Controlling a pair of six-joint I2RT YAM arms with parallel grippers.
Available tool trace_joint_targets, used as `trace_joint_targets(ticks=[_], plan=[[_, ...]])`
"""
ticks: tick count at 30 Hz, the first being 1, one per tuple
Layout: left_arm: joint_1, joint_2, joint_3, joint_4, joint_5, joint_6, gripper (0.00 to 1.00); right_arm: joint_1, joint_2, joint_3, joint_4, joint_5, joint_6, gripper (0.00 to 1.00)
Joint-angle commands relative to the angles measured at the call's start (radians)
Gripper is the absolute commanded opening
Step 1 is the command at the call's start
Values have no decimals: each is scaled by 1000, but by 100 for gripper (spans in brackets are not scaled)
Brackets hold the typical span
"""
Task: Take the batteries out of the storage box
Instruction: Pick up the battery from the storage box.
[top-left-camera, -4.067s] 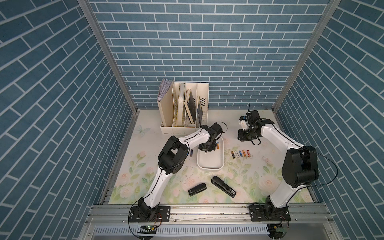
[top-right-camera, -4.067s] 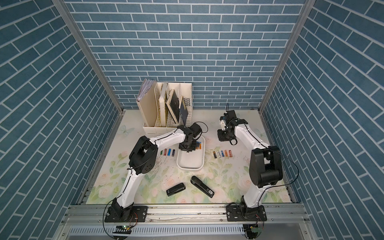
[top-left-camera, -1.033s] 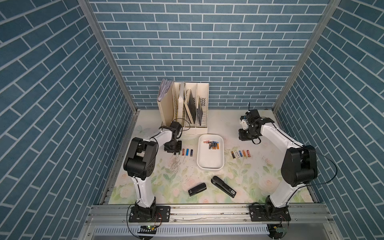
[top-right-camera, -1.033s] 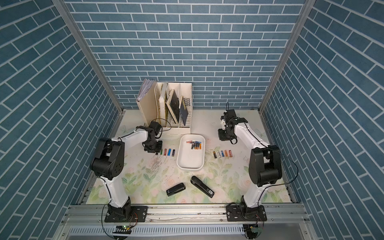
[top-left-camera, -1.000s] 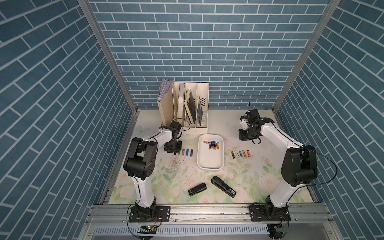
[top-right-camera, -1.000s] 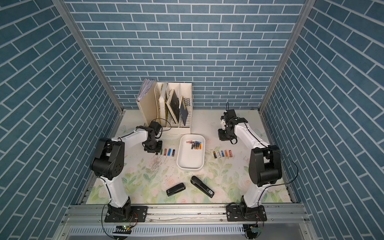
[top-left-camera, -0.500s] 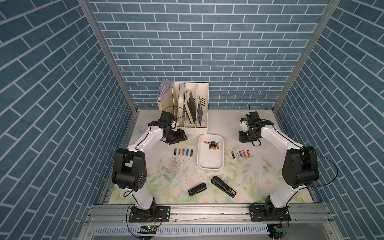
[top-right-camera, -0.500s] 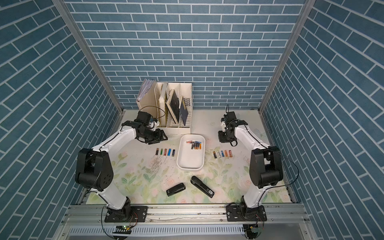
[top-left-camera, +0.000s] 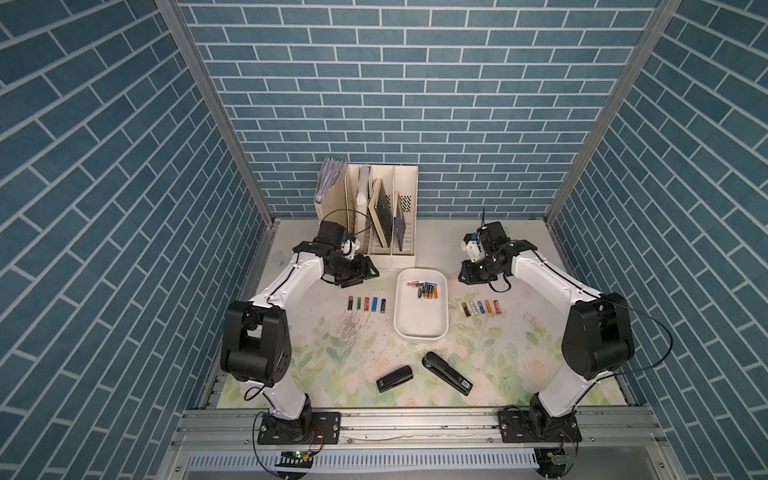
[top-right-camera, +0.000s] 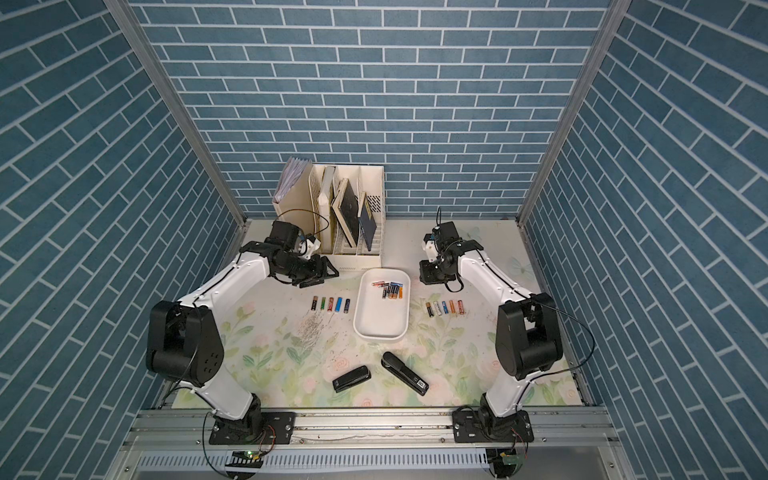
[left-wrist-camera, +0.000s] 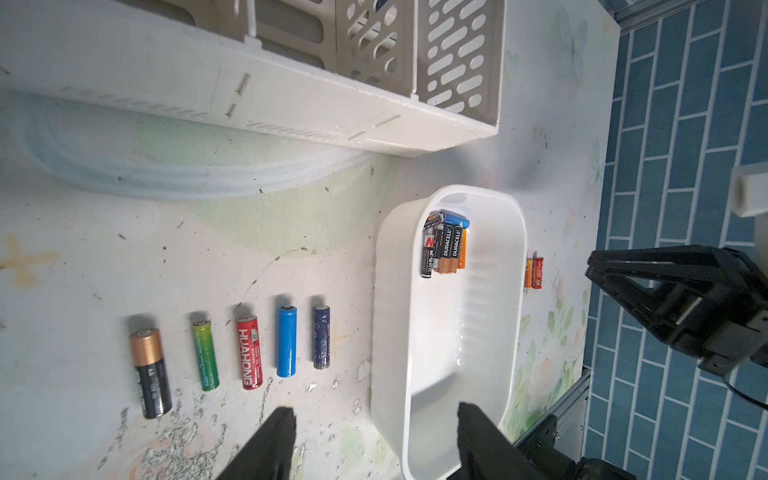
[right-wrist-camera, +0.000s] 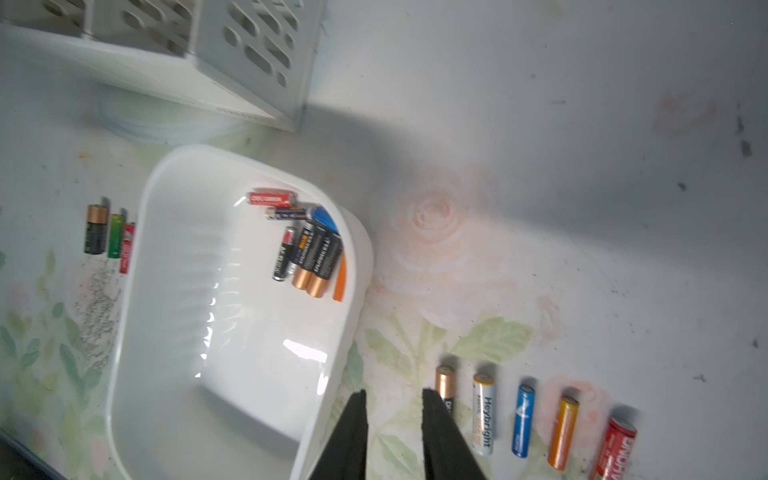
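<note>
Left gripper (left-wrist-camera: 376, 411) empty; wrist-view batteries (left-wrist-camera: 446, 249) legible

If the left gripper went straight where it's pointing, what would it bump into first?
Probably the near wall of the storage box, which lies straight ahead of the left gripper. Its height is unclear, so it might skim over the rim.

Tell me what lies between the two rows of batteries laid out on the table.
The storage box lies between them, the batteries inside it clustered at its far end. Both top views show this.
</note>
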Motion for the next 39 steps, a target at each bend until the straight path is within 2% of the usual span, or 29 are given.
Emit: trace_joint_targets(ticks=[1, 7, 16, 27, 39], plan=[[7, -22, -26, 13, -13, -6, 67, 69, 26, 55, -4, -31, 61, 27], [7, -19, -34, 32, -9, -13, 67, 161, 94, 112, 11, 20, 96, 27], [7, -18, -53, 41, 6, -9, 68, 239, 235, 175, 49, 73, 107, 28], [6, -21, -85, 46, -14, -12, 67, 269, 386, 272, 34, 153, 108, 29], [5, -18, -101, 44, -23, 1, 67, 278, 454, 308, 29, 148, 103, 28]])
